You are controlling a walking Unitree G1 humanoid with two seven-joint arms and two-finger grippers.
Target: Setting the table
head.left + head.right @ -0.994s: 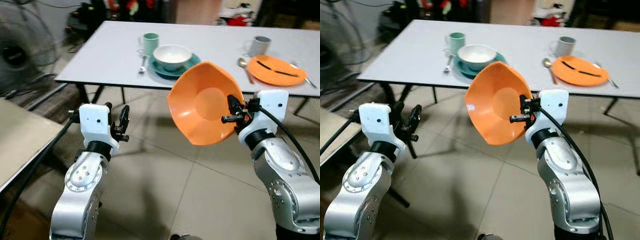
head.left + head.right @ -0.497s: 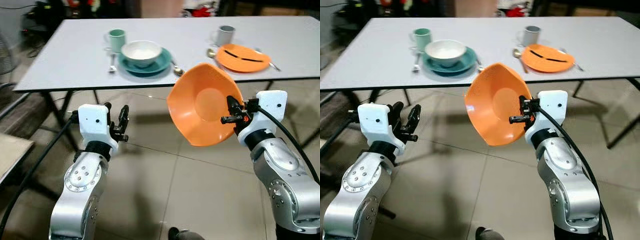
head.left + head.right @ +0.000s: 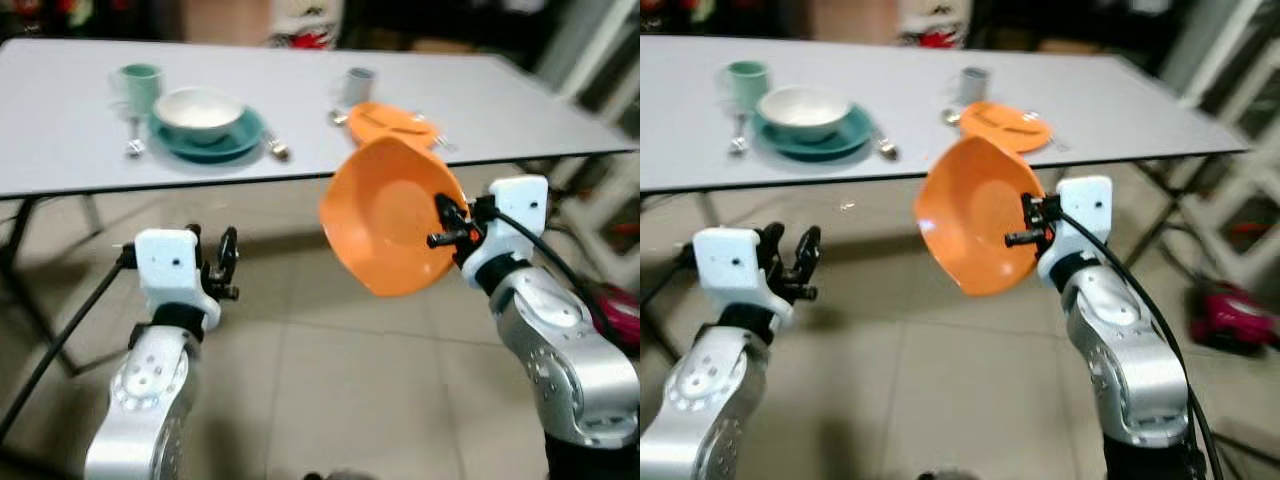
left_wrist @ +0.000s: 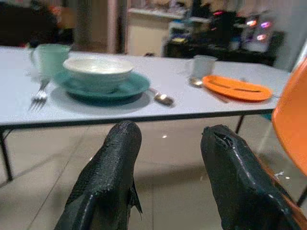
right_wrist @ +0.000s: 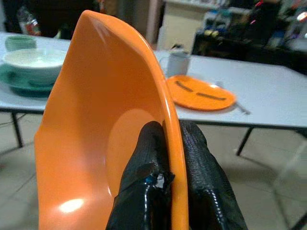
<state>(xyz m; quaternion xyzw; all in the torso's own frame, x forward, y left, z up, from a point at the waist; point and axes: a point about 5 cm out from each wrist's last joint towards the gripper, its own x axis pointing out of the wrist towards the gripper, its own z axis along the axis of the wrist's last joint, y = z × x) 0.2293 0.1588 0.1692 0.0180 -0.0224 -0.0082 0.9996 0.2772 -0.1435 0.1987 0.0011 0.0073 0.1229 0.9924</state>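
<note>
My right gripper (image 3: 442,224) is shut on the rim of an orange bowl (image 3: 390,216), held tilted on its side in front of the white table (image 3: 60,150). In the right wrist view the two fingers (image 5: 144,191) pinch that orange bowl (image 5: 96,134) by its edge. My left gripper (image 3: 222,268) hangs open and empty in front of the table's near edge. On the table stand a white bowl (image 3: 197,108) on a teal plate (image 3: 245,135), a green mug (image 3: 140,82), a fork (image 3: 132,148), a spoon (image 3: 277,150), a grey mug (image 3: 357,82) and an orange plate (image 3: 395,122) with two short dark marks.
Black table legs (image 3: 25,260) stand at the left on the tiled floor (image 3: 330,380). White furniture (image 3: 600,130) and a pink object (image 3: 622,318) are at the right. Dark clutter lines the far side behind the table.
The camera has swung to the right, so the table and its dishes have slid left in view. Both arms have moved with it, the orange bowl still held.
</note>
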